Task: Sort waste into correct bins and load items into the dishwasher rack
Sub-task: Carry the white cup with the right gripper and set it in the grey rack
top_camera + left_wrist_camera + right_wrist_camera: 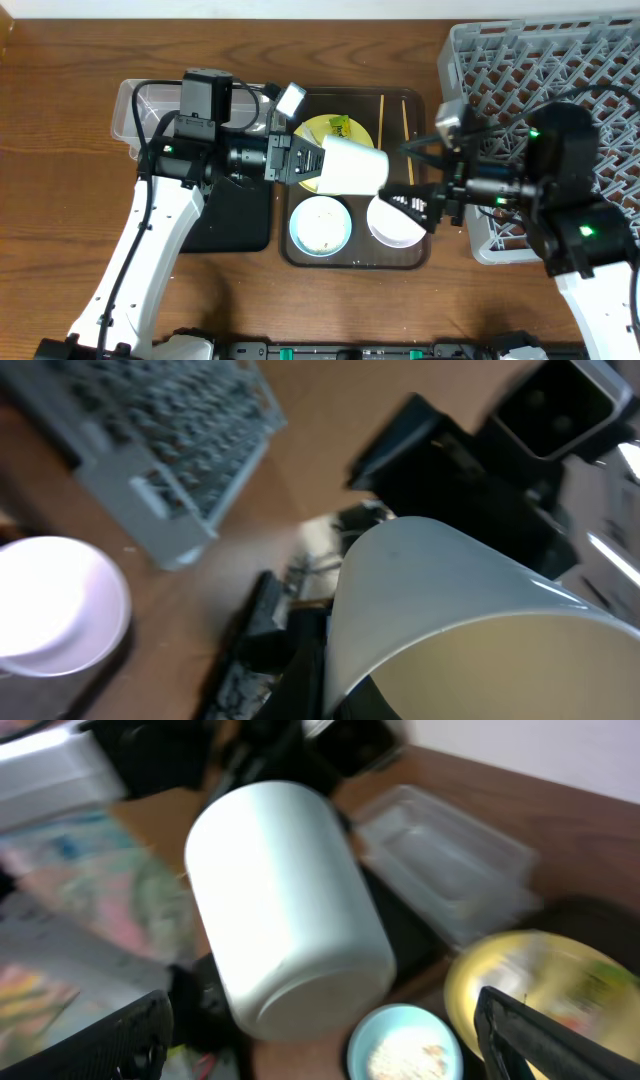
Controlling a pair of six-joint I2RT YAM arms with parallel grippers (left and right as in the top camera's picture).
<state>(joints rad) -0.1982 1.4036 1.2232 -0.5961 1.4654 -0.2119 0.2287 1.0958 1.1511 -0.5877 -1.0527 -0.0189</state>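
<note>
White cup hangs on its side above the brown serving tray in the overhead view. The left pincer pinches it by the rim, so its mouth faces that pincer and its base points at the right pincer. The right pincer is spread wide, one finger on each side of the base, touching nothing. This reads as a hand-over toward the dishwasher rack, which stands just behind the right pincer. Beneath the cup lie the yellow plate carrying the snack wrapper, the light blue bowl and the white bowl. The chopsticks rest beside the right pincer's far finger. The clear tub and black tray sit behind the left pincer, out of the way.

From the left wrist, the cup's rim fills the foreground, though blur hides the exact contact. Ahead looms the right arm's dark body, with the rack's corner off to one side and bare tabletop between.

From the right wrist, both fingertips sit at the lower corners, well apart, and the cup's base is centred ahead of them with room on either side. The smooth round wall may slip under a light squeeze, and the rack's near wall is the edge to clear afterwards.
</note>
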